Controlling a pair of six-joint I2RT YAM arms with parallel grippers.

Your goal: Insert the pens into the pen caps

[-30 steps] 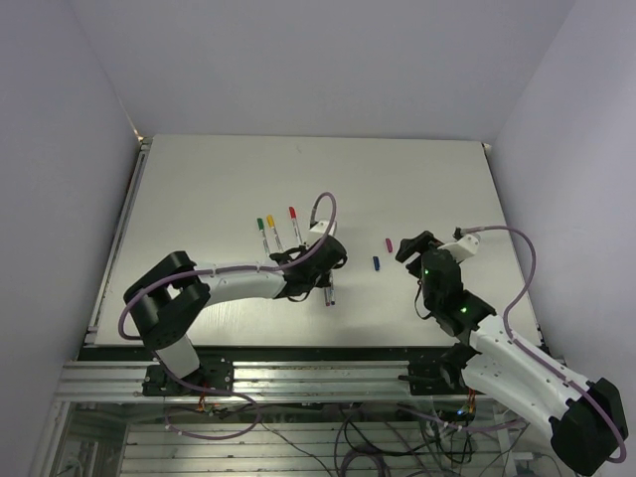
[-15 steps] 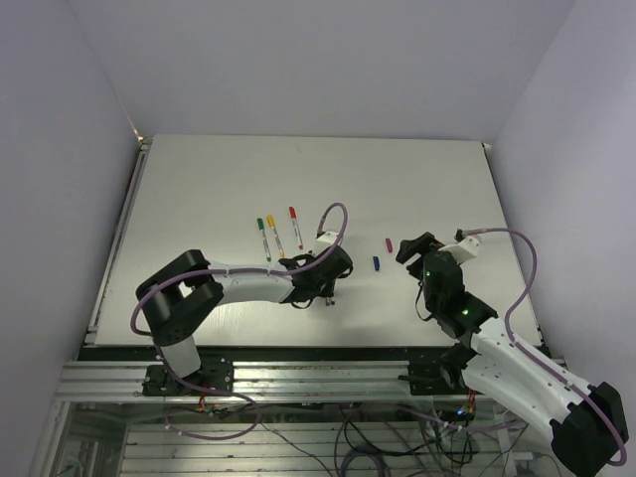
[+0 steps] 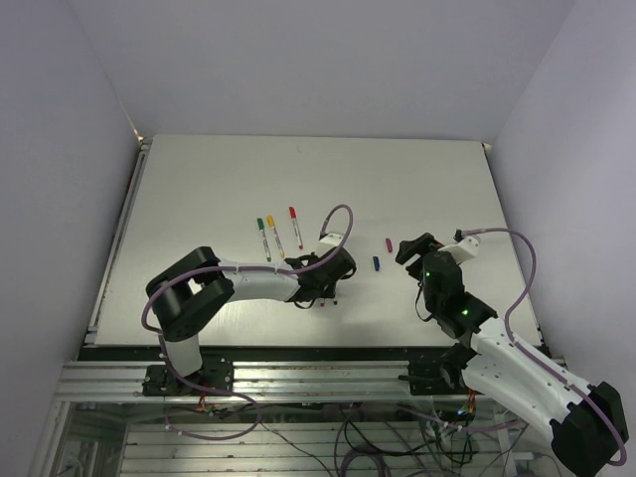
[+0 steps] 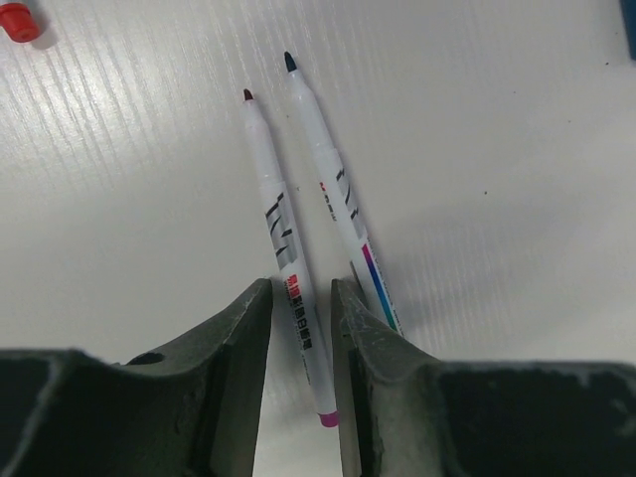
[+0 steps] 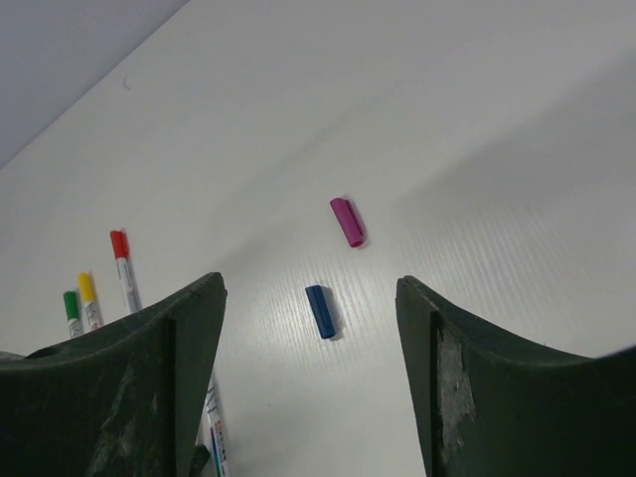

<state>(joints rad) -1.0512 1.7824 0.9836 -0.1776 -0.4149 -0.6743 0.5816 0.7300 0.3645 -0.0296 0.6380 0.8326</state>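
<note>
Two uncapped grey-white pens lie side by side on the table. The purple-ended pen lies between the fingers of my left gripper, which is open with narrow gaps on either side. The blue-striped pen runs under the right finger. In the top view the left gripper is low over them. A blue cap and a purple cap lie loose ahead of my right gripper, which is wide open and empty.
Three pens with red, yellow and green caps on them lie in a row behind the left gripper. The red cap end shows at the left wrist view's corner. The table's near edge is close.
The left gripper has slid toward the near edge along the two pens, its elbow swinging right, and its jaws have widened slightly. The right arm has not moved.
</note>
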